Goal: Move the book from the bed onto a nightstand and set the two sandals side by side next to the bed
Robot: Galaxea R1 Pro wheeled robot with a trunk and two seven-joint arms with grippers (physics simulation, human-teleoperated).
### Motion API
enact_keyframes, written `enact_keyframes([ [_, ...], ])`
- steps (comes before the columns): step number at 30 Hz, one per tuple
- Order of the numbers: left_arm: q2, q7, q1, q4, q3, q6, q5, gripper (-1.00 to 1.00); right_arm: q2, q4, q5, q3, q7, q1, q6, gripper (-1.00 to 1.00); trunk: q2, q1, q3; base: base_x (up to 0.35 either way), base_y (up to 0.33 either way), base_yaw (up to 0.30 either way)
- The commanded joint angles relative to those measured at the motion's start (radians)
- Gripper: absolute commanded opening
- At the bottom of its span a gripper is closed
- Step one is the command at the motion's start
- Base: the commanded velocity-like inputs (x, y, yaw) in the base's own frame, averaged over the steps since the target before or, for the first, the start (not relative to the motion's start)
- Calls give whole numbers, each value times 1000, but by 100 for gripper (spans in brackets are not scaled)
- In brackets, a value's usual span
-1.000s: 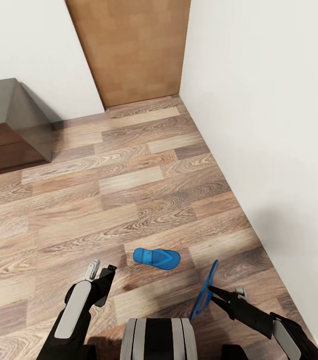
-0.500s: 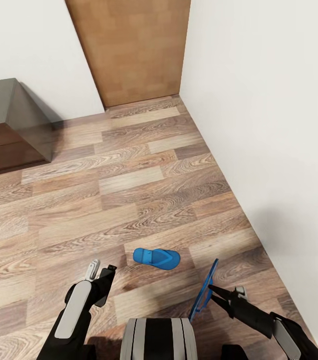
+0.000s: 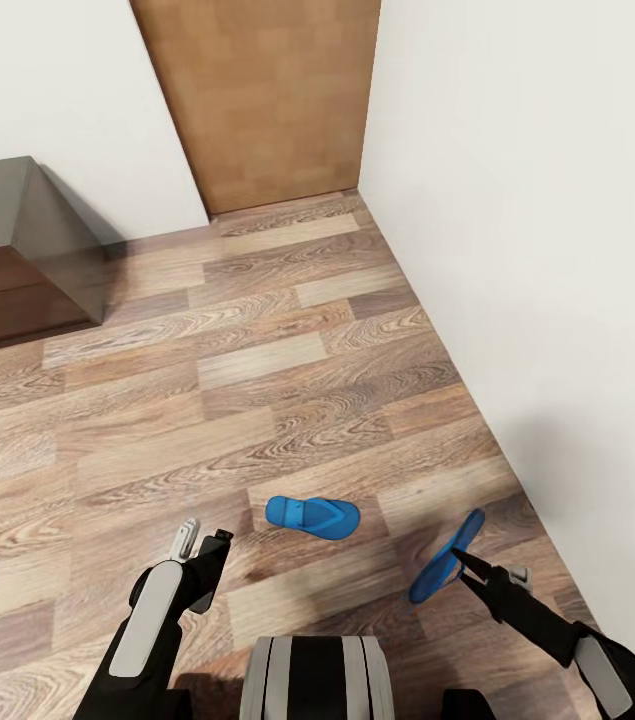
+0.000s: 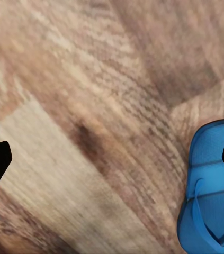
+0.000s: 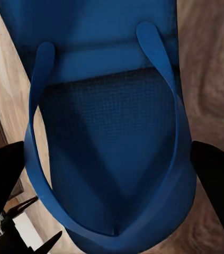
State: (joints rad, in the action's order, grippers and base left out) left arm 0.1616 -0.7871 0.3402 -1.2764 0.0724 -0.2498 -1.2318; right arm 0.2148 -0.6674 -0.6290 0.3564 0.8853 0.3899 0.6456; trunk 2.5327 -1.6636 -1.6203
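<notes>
R gripper point(image 3: 460, 556) fingers closed on tilted blue sandal point(image 3: 444, 559), held off plank floor point(image 3: 257, 400); 2nd sandal point(image 3: 313, 516) flat on floor just ahead of L gripper point(image 3: 202, 541), fingers apart, empty.

Home interior, prob. a bedroom corner: wood-plank floor point(image 3: 257, 400), plain white walls point(image 3: 517, 200), brown wooden door point(image 3: 257, 100), low dark bench point(image 3: 17, 250) w/ glossy top, blue flip-flop point(image 3: 313, 516) lying on the floor.
</notes>
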Motion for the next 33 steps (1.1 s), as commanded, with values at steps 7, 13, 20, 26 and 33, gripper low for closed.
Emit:
enact_keyframes([
  [7,1,-4,0,0,3,-6,-3,100,0,-12,-5,11,-15,1,7,-100,0,0,-1,0,0,0],
  [13,1,-4,0,2,3,-6,-3,100,0,-42,-5,12,-14,0,8,-100,0,0,-1,19,-14,0],
  [20,0,-4,-1,2,5,-6,-2,100,0,-46,-5,12,-14,0,8,-100,0,0,-1,120,-112,0],
  [26,-1,-4,-1,2,4,-8,-2,100,0,-46,-5,12,-14,1,8,-100,0,0,-1,14,-15,0],
  [33,-1,-4,-1,2,4,-54,-2,100,-1,-45,-5,13,-13,0,8,-100,0,0,-1,1,-1,0],
])
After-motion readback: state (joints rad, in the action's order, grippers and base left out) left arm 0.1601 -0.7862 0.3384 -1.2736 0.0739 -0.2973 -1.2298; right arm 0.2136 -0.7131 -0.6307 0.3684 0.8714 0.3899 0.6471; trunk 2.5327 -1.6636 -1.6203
